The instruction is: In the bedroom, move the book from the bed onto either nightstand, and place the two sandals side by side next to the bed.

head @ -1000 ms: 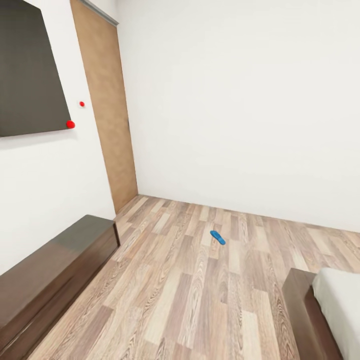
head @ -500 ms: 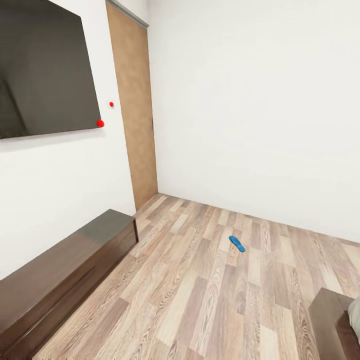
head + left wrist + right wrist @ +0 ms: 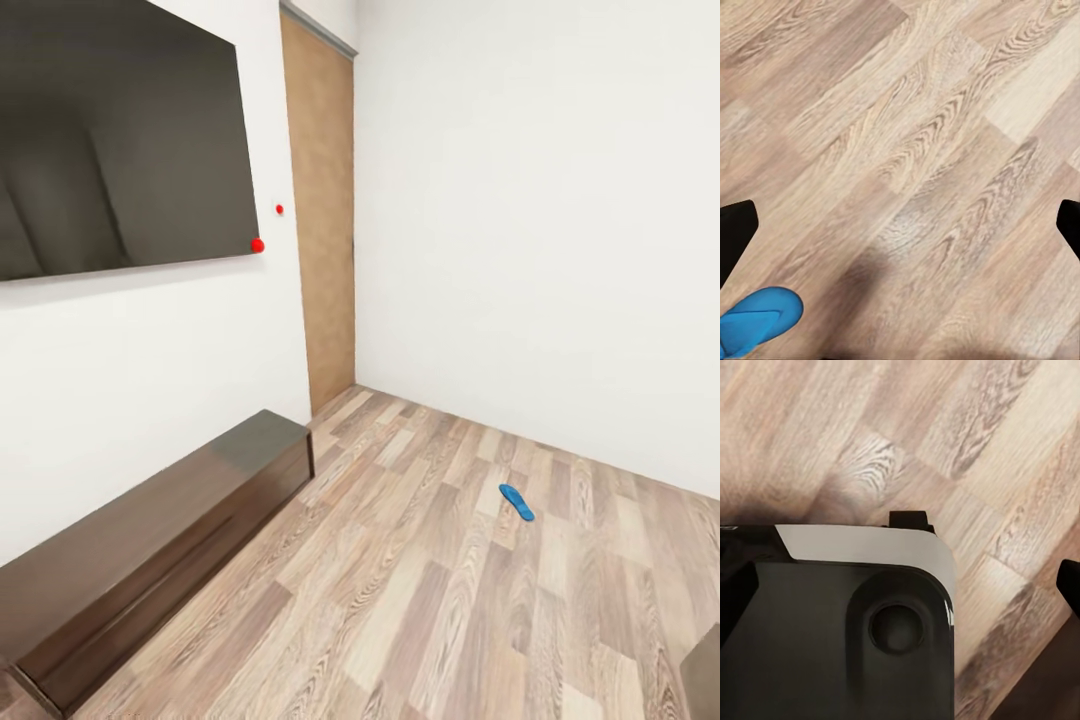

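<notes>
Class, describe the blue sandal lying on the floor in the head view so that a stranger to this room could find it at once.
Start at the tall wooden door in the room's corner, then follow the white wall to its right down to the wood-plank floor. Some way out from that wall lies the sandal, flat and alone. Its bright blue colour and long oval sole set it apart from the brown planks around it.

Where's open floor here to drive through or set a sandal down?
The light wood-plank floor lies bare between the long low dark brown cabinet by the screen wall and the bright blue flat sandal, and beyond the sandal to the far white wall. It is tightest along the cabinet front. A blue sandal lies below the left gripper.
</notes>
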